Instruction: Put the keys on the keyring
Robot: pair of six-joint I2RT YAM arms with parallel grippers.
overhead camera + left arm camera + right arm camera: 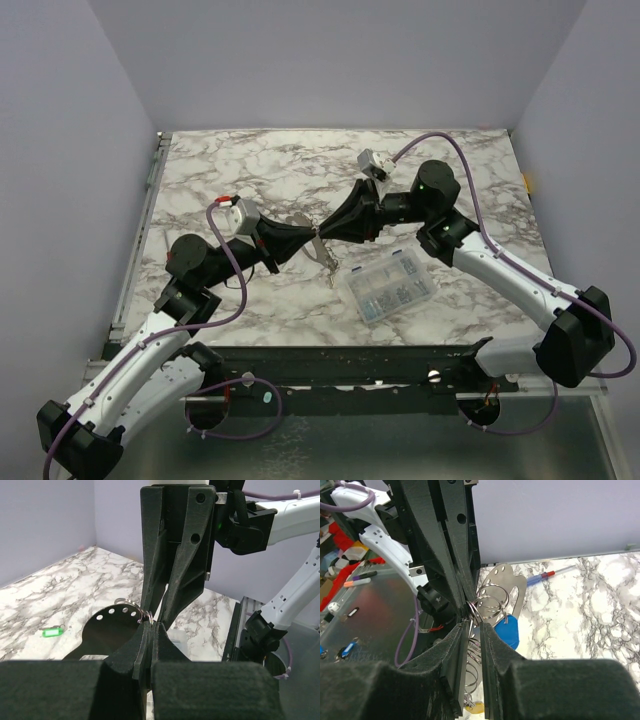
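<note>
Left pincer point(151, 630) and right pincer point(475, 627) meet tip to tip above the surface point(250, 170), the left clamped shut on the keyring point(490, 605), the right slightly open around it. Blue key point(506, 632) hangs on its coils; yellow key point(476, 708) shows lower, between the right pincer's jaws. Green key point(51, 631) lies on the surface, well apart.

There are three keys: a blue key point(507, 632), a green key point(51, 631) and a yellow key point(476, 708). There is one coiled wire keyring point(491, 611), one clear compartment box point(390, 285), one red-and-blue stick point(547, 576) and one perforated metal plate point(516, 587).
</note>
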